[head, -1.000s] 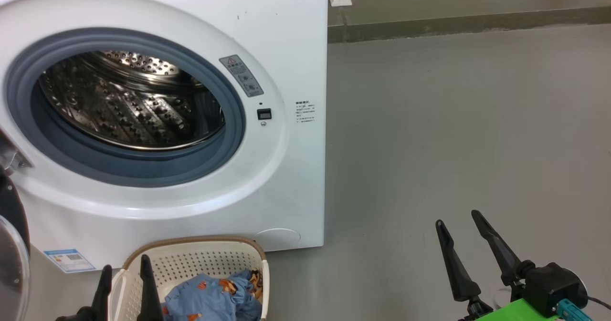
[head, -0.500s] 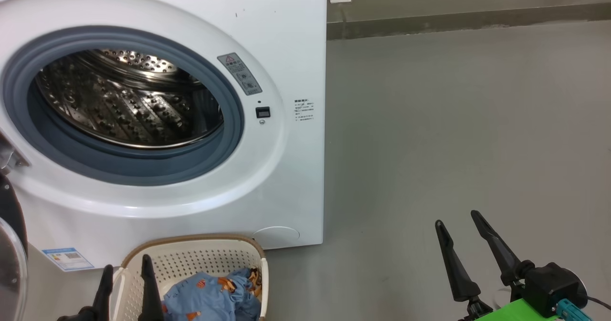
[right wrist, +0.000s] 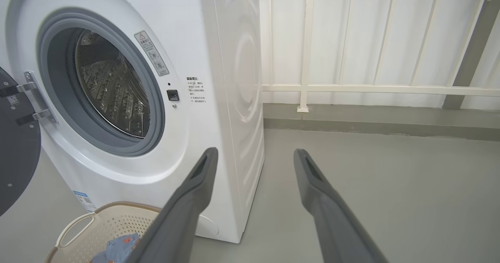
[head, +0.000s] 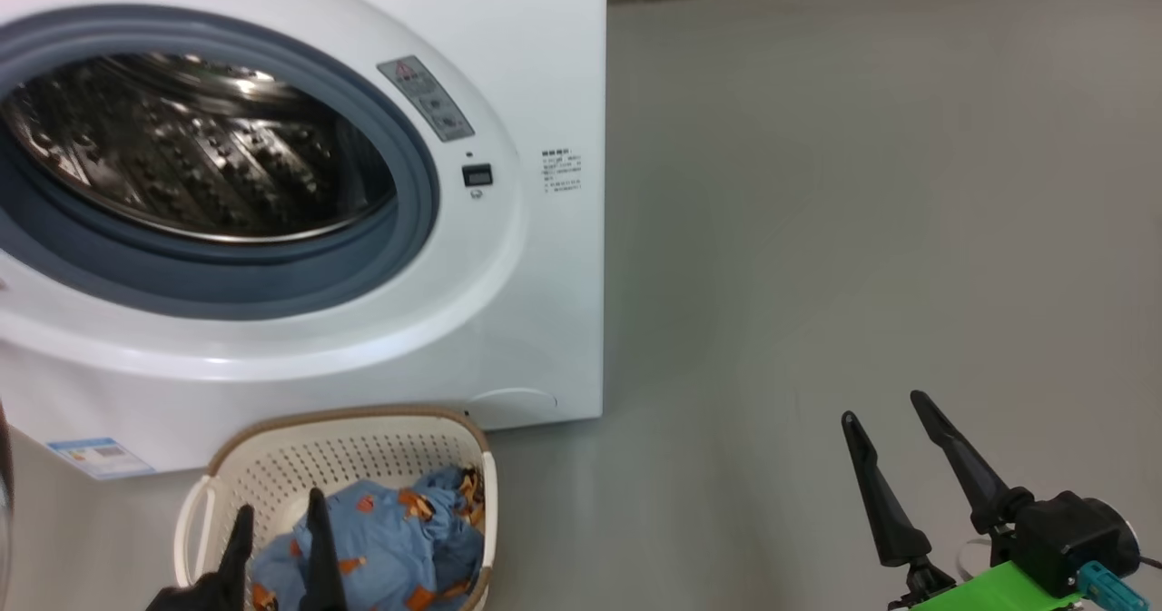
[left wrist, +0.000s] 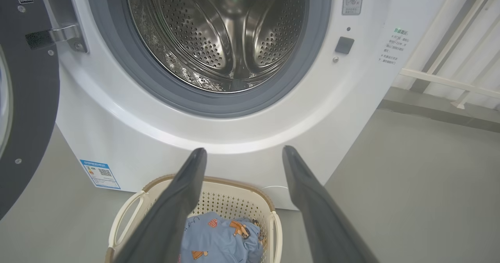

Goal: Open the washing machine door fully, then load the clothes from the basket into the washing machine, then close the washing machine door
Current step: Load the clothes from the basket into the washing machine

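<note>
Grey smooth floor [head: 862,184] spreads out to the right, and a white railing [right wrist: 351,89] runs along the wall behind it. At the left stands the white washing machine [head: 545,66], with its grey gasket [head: 408,230] and its perforated steel drum [head: 182,157] exposed. The washing machine door [left wrist: 35,110] is swung wide to the left on its metal hinge [left wrist: 58,34]. A small blue label sticker [head: 95,457] sits low on the machine's front.

The basket [head: 272,448] stands on the floor just in front of the machine, below the round opening. The clothes [head: 390,538] lie inside it as a soft blue bundle, more toward its right side.

The left gripper [head: 279,502] hangs over the basket with its fingers spread and nothing between them. The right gripper [head: 883,407] is well apart from it, over bare floor, also spread and holding nothing.
</note>
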`<state>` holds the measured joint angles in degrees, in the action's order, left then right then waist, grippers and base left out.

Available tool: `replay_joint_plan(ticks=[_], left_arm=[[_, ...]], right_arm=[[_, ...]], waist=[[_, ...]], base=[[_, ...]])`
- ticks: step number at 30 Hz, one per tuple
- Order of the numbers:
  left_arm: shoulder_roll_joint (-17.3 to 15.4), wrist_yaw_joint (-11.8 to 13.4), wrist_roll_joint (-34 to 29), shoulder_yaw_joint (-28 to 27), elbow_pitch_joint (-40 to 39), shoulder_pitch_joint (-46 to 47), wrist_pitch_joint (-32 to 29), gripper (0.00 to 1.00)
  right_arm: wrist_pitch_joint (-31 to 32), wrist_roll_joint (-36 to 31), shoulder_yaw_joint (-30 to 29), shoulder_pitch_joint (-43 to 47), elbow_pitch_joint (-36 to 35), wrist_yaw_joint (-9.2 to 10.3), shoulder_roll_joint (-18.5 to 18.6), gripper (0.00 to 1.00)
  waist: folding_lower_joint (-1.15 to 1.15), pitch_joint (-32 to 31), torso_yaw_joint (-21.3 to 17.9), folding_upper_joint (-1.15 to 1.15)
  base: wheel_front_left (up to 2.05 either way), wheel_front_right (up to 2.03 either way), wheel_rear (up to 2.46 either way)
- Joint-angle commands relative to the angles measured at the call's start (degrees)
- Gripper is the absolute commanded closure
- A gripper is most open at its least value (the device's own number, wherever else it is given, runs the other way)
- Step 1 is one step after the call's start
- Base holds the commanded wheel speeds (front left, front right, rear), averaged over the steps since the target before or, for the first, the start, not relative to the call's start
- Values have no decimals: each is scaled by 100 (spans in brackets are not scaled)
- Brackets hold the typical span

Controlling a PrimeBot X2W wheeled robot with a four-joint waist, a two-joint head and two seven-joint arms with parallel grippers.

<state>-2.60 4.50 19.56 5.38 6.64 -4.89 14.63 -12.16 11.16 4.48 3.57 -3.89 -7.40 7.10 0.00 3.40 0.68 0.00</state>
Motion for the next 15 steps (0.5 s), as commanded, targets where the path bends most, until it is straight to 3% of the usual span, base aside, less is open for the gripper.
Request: replay_joint_plan(ticks=[1, 15], left_arm=[[-28, 91, 48, -109, -16, 348, 37, 0], [-28, 159, 113, 229, 2181, 1761, 37, 0]], right_arm=[[15, 60, 109, -190, -190, -9, 117, 0], [-63, 264, 157, -608, -401, -9, 645, 0]], waist=[[0, 361, -64, 0], [0, 1902, -359, 0]], base=[[0, 0, 0], [0, 0, 0]])
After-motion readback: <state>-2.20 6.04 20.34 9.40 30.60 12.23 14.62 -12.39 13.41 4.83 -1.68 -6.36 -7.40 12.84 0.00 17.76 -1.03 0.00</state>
